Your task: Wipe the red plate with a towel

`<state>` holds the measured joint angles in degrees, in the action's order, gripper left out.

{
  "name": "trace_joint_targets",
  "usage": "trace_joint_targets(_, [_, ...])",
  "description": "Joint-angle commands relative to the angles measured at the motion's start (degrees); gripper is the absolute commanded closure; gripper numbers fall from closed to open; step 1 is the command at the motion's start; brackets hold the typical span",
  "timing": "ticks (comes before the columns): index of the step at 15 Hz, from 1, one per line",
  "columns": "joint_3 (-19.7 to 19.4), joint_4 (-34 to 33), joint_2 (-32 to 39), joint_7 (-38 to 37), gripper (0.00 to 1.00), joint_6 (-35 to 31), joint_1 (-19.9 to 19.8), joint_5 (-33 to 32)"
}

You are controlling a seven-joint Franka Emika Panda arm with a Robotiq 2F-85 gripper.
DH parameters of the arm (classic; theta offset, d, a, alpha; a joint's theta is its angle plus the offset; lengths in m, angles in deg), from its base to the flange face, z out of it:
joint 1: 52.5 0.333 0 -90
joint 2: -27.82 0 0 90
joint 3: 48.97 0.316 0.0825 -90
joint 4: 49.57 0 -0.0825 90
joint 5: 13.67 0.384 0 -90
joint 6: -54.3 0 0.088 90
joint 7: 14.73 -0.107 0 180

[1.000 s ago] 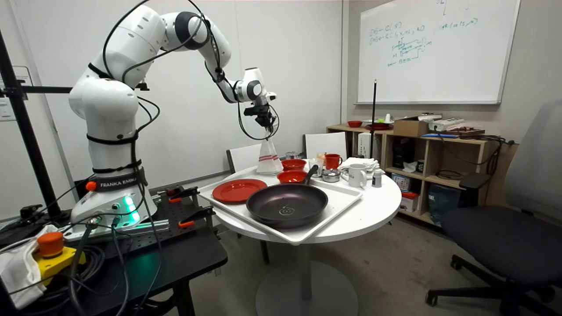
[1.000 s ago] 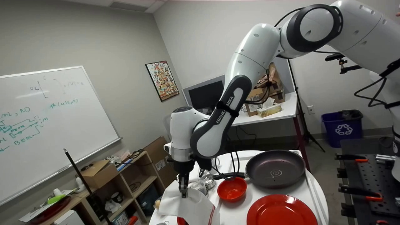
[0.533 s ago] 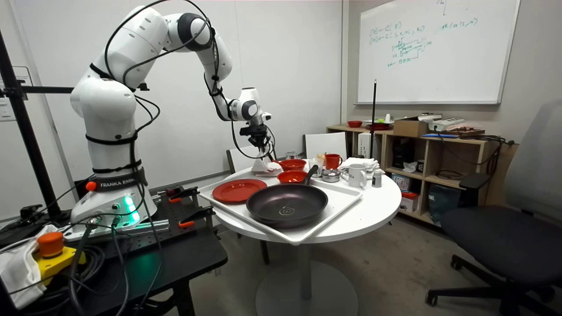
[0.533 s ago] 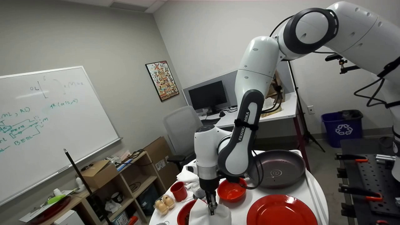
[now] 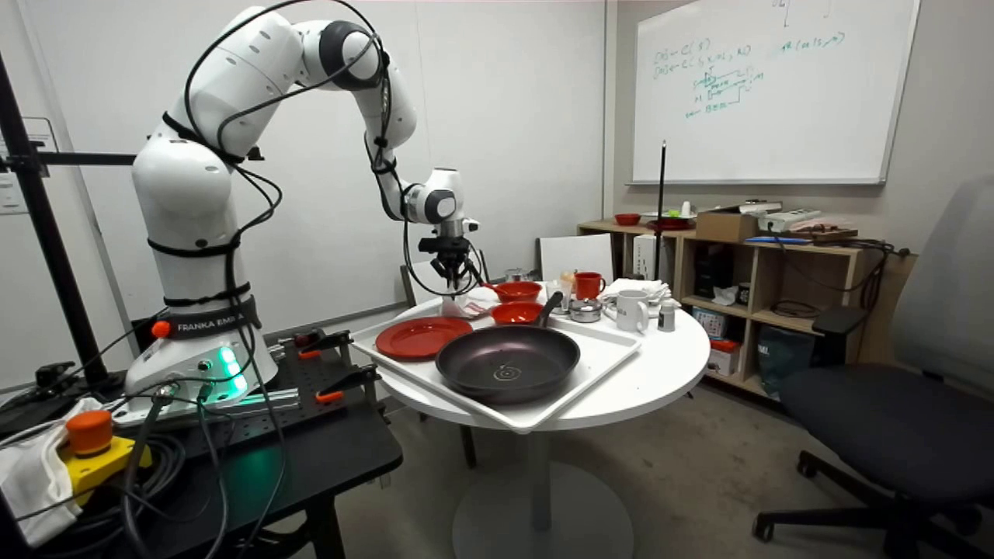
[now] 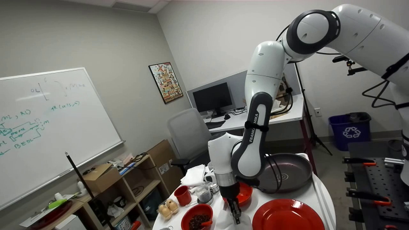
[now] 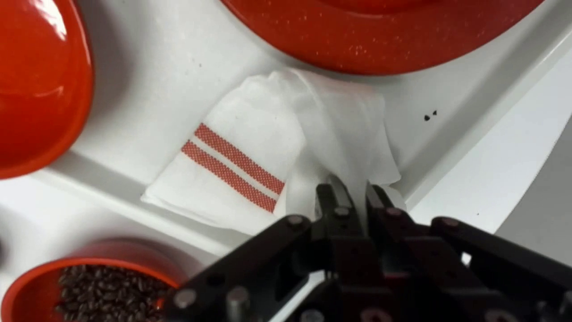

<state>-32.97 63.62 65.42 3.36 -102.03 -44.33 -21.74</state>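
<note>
The red plate (image 5: 423,338) lies flat on the white tray (image 5: 602,371); it also shows in an exterior view (image 6: 287,214) and at the top of the wrist view (image 7: 375,49). My gripper (image 7: 351,192) is shut on the white towel (image 7: 250,152), which has two red stripes. The towel's lower part rests folded on the tray and over its rim, just beside the plate. Whether its far edge touches the plate, I cannot tell. In both exterior views the gripper (image 5: 453,289) (image 6: 237,218) points down, low over the tray beside the plate.
A large dark pan (image 5: 507,359) sits on the tray next to the plate. A red bowl (image 7: 35,89) stands near the towel, and a red bowl of dark beans (image 7: 111,290) stands beyond the tray rim. Eggs (image 6: 167,209), a red mug (image 6: 182,195) and white cloths (image 6: 193,175) stand farther off.
My gripper has come down and moved toward the plate with the towel. The towel hung long and is now bunched low on the tray. The plate has not moved.
</note>
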Motion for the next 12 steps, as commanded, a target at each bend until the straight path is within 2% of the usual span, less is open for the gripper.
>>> trace_joint_targets(1, [1.27,-4.71,2.26,1.88,0.93,8.18,-2.90,3.47])
trace_joint_targets(6, [-0.04,-8.81,6.47,2.07,0.93,11.24,-3.89,4.26])
trace_joint_targets(12, [0.64,-9.13,11.32,4.42,0.93,8.91,-5.54,4.03])
